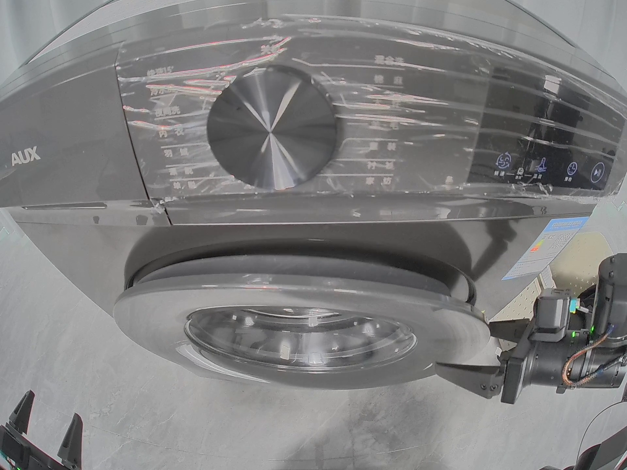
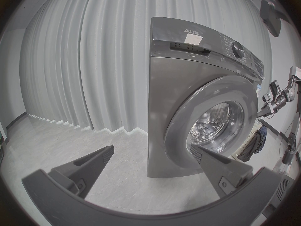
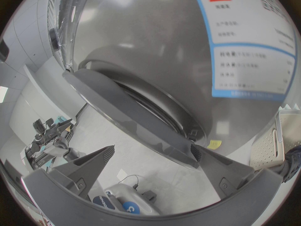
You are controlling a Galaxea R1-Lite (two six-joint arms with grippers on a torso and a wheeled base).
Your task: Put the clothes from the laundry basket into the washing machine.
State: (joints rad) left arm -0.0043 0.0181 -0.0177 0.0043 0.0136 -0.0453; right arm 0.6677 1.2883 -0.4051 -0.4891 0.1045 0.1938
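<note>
The grey washing machine [image 1: 65, 164] stands close in front of me, its round door [image 1: 150, 308] slightly ajar. My right gripper [image 1: 465, 346] is open at the door's right edge, with the rim [image 3: 125, 110] passing between its fingers and touching one of them. From the left wrist view, the machine [image 2: 169, 94], the door [image 2: 185, 120] and the right gripper [image 2: 261, 113] show from the side. My left gripper [image 1: 51, 405] hangs open and holds nothing, low to the left of the machine. The laundry basket [image 3: 269, 145] holds dark clothes [image 3: 294, 164] beside the machine's right side.
The basket [image 1: 578, 259] stands behind my right arm, and dark clothes [image 2: 255, 143] hang over its rim. Pale floor [image 1: 196, 419] lies below the door. A pleated curtain [image 2: 78, 63] runs left of the machine.
</note>
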